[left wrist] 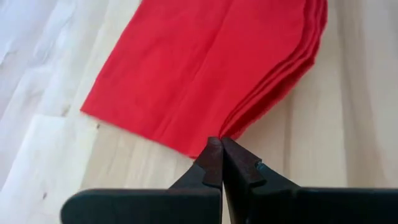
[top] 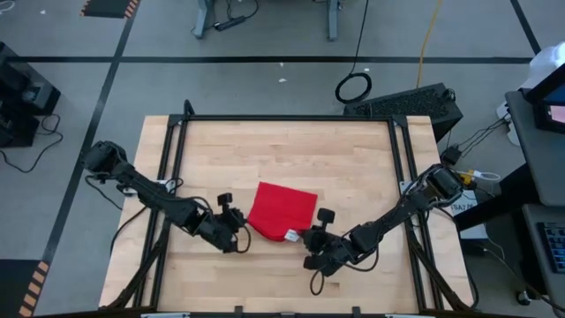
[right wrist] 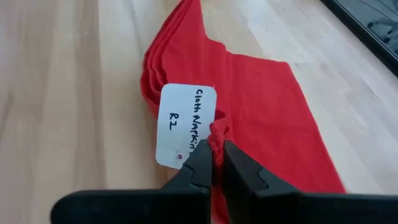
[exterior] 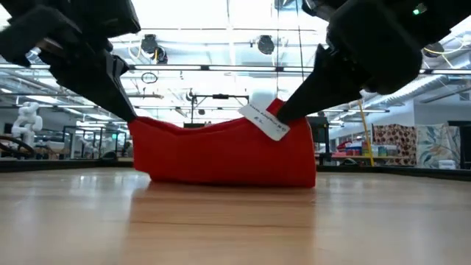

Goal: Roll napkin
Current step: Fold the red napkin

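Note:
The red napkin lies folded in several layers at the middle of the wooden table, with a white tag at its near right corner. My left gripper is shut at the near left corner. My right gripper is shut at the near right corner, beside the tag. In the low view both near corners stand raised, the edge between them sags, and the rest lies on the table. My left gripper pinches the napkin's near left corner between its two fingertips, coming slanting down from the table's left. The corner is raised off the table. How many layers it has, I cannot tell. My right gripper pinches a bunched bit of cloth at the near right corner, right beside the tag, between its two fingers. It comes slanting down from the table's right. That corner is held up, and the tag hangs beside the fingers.
Black frame rails run along the table's left, right and far edges. Bare wood lies beyond the napkin toward the far edge and in front of it toward the near edge.

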